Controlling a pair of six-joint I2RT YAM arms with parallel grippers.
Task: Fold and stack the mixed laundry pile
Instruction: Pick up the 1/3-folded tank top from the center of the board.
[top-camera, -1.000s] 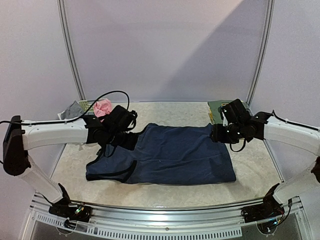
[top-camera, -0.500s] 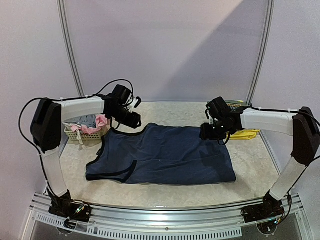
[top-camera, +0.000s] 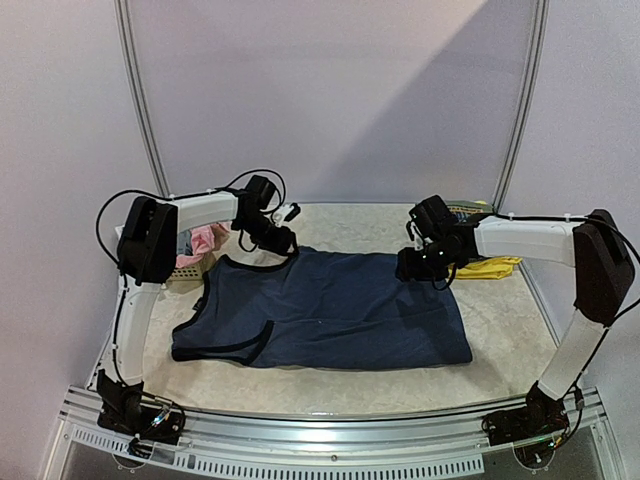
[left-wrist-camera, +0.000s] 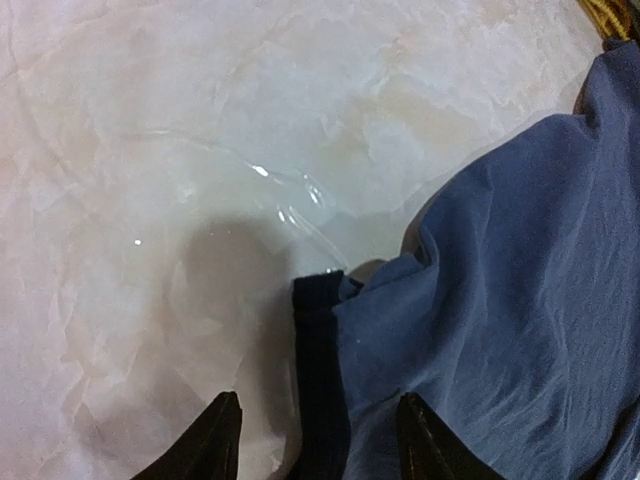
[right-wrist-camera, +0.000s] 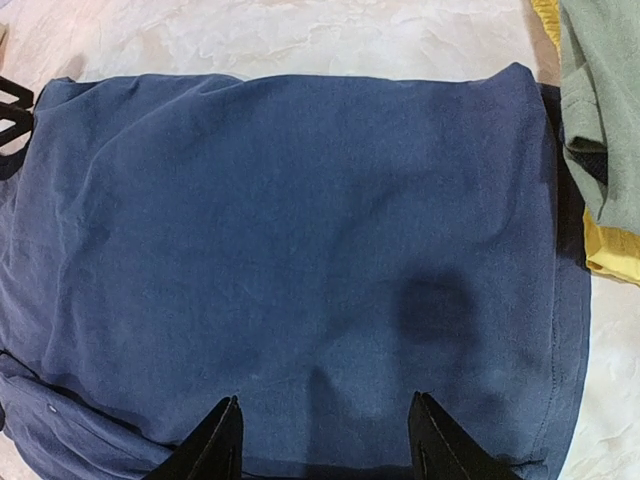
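Now left gripper (left-wrist-camera: 316, 398) has reached dress (top-camera: 350, 310) strap; right gripper (right-wrist-camera: 325, 400) seemingly hovers; fingers all apart.

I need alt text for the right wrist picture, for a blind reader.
A navy dress lies spread flat on a pale marbled table, filling most of the view. The right gripper hangs open over it; a green cloth and a yellow cloth lie at the right edge.

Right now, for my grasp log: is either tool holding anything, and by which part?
Nothing is held. The left tool is open above the dress's dark strap; the right tool is open above its body.
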